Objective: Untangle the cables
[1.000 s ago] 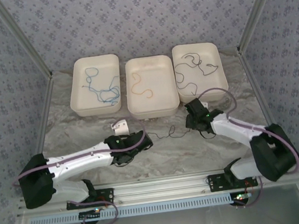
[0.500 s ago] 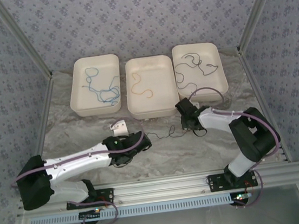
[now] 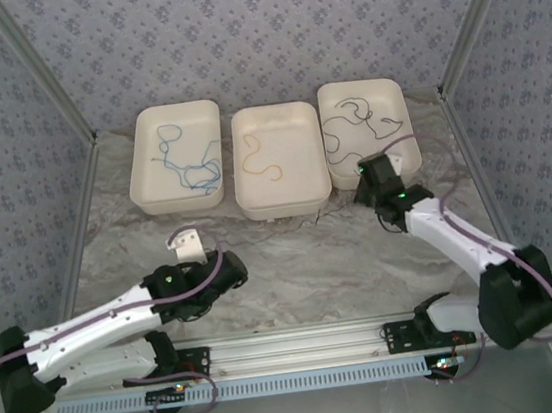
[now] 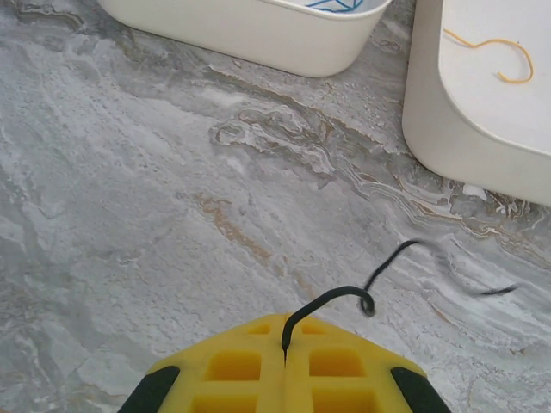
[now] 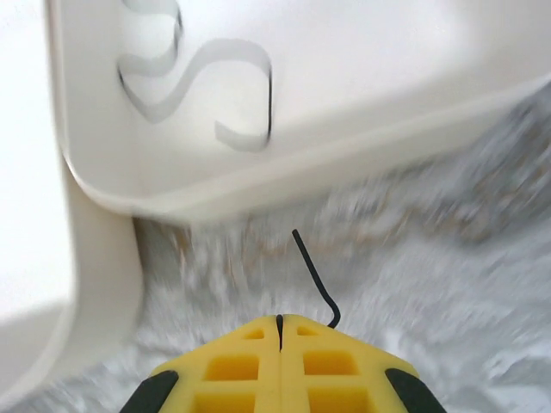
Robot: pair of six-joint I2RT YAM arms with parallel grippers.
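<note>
Marbled tabletop (image 3: pixel 304 269), three white trays (image 3: pixel 281 206) holding loose cables (image 3: pixel 197 179)

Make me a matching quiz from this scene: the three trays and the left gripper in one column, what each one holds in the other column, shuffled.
Column one:
1 left tray
2 middle tray
3 right tray
4 left gripper

Column two:
a yellow cable lying inside
b black cable pinched between shut fingers
c blue cable lying inside
d black cables lying inside

Pairs: 1-c, 2-a, 3-d, 4-b
</note>
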